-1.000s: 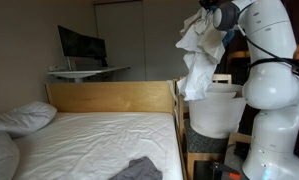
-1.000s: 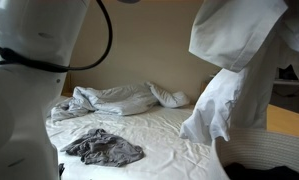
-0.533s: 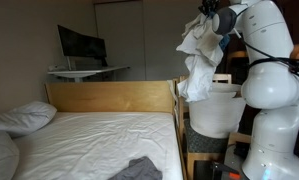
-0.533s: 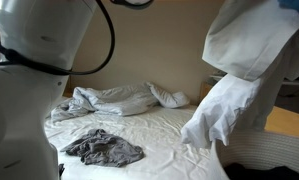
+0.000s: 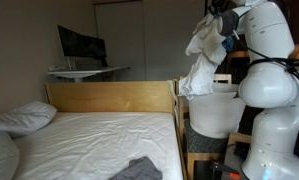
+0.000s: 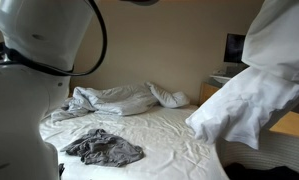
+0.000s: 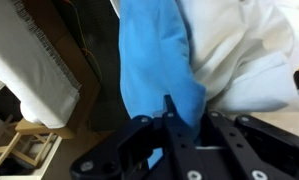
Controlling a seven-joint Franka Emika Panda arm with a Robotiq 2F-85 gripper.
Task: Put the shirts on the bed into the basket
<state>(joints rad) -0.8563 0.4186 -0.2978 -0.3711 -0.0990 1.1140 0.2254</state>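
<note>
While the arm holds high above the basket (image 5: 215, 112), the gripper (image 5: 213, 11) is pinched narrow on cloth, not empty. Wrist view: the blue shirt (image 7: 154, 65) runs straight down into the jaws, with the white shirt (image 7: 239, 50) bunched right against it. Can't tell if the white one is actually pinched or just caught up with the blue.

In an exterior view the white shirt drapes long from the claw, with its lower end down at basket rim level on the rim's bed-facing side. Whether it touches the rim isn't clear. Only a little blue is visible from outside; the white covers most of it.

The dark grey shirt (image 6: 104, 148) lies crumpled on the sheet of the bed (image 5: 99, 135), well apart from the basket and nowhere near the claw. The basket stands just beside the bed, past the end of the headboard (image 5: 109, 97). The pillow (image 5: 24, 117) is at the side of the bed far from the basket.
</note>
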